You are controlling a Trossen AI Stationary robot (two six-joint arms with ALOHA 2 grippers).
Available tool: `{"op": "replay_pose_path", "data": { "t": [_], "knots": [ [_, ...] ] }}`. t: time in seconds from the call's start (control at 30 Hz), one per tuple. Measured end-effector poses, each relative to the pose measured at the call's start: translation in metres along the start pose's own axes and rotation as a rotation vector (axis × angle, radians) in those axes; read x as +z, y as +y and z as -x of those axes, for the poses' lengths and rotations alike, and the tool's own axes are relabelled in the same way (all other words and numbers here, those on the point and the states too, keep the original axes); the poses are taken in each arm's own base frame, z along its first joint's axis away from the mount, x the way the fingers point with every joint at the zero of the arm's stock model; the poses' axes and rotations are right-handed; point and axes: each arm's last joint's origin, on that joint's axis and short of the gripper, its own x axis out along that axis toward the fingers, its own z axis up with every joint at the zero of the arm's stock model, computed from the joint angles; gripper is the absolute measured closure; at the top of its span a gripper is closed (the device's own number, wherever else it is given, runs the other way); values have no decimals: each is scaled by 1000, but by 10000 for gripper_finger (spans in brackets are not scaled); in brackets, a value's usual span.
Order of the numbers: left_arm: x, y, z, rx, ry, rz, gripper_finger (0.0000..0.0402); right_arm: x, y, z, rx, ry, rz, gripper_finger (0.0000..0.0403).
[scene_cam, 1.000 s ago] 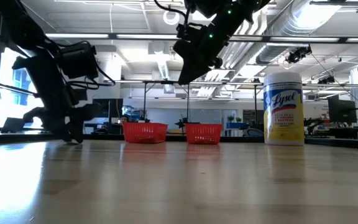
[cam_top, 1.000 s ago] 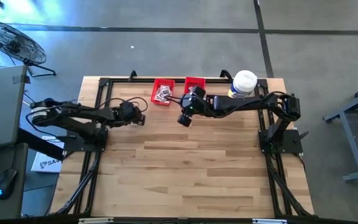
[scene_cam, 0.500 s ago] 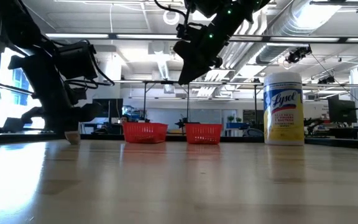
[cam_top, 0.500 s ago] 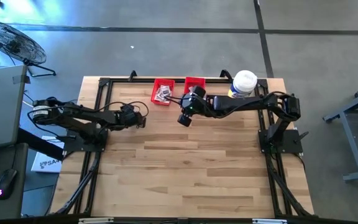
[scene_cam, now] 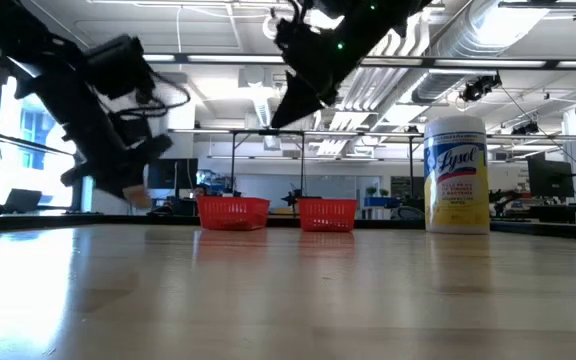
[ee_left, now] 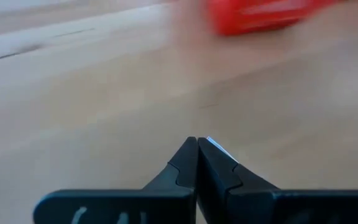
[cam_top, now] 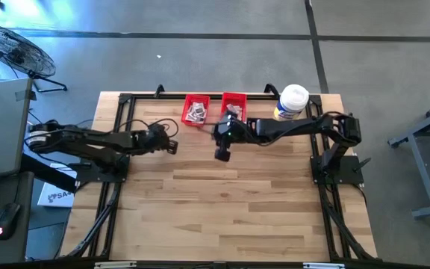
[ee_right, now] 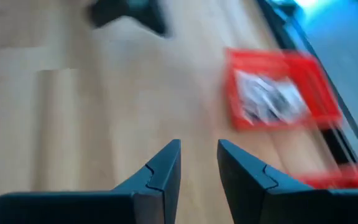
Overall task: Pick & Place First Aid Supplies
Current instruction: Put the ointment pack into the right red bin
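Overhead, two red bins side by side at the far edge of the wooden bench [cam_top: 222,194]: the left bin [cam_top: 195,110] holding a heap of small pale first aid packets [cam_top: 196,112], the right bin [cam_top: 234,102] also holding some, partly hidden by the right arm. Just right of the bins, a white-lidded jar [cam_top: 293,101] with a yellow label, standing upright.

Left tool [cam_top: 172,146] low over the bench, left of the left bin and near it, fingers [ee_left: 188,165] pressed together on a thin white packet [ee_left: 219,148] whose edge pokes out beside the tips. From table height, a small pale bit visible at that tool's tip [scene_cam: 140,197], lifted clear of the bench top.

Right tool [cam_top: 222,153] hanging above the bench just in front of the two bins, fingers [ee_right: 160,171] parted with a clear gap and nothing between them. Past those fingers, the left bin with its packets [ee_right: 272,99] in sight.
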Motion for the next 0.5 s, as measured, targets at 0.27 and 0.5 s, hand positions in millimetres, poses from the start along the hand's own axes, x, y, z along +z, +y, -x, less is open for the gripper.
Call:
{"op": "replay_pose_path", "data": {
  "t": [0.27, 0.5],
  "knots": [
    [19, -27, 15, -481, -20, -76, 401, 5, 71, -23, 244, -248, 426, 304],
    [20, -43, 22, -656, -47, -103, 401, 1, 95, -39, -19, -294, 579, 304]
  ]
}}
